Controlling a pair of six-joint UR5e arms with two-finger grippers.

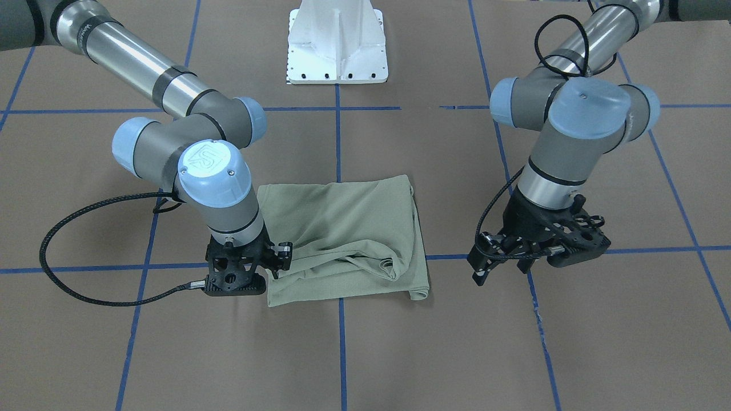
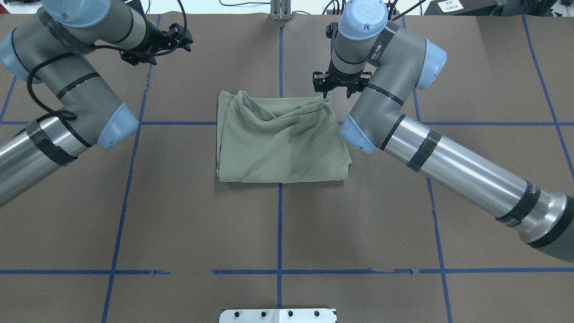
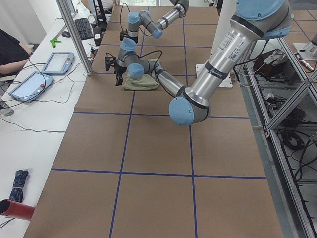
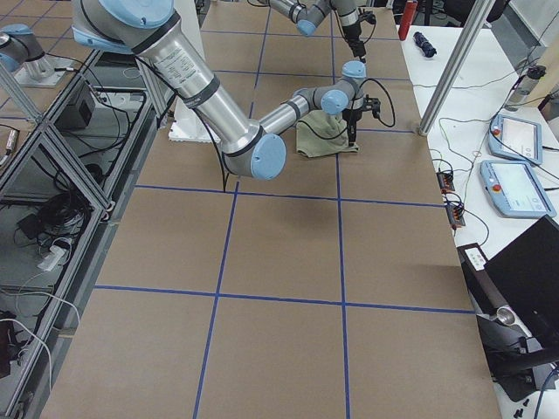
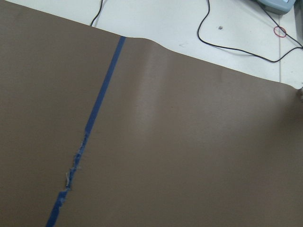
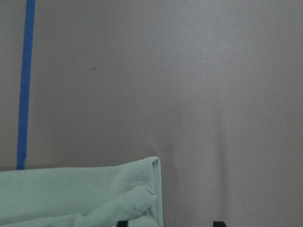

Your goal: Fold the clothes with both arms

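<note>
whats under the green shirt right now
The brown table cover; blue tape lines run in under the shirt from its edges. Where they cross is covered, as are the shirt's own lower folded layers.

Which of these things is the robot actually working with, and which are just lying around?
In the job: shirt, left gripper, right gripper.
Lying about: white pedestal, tablet, keyboard, red tube.
</note>
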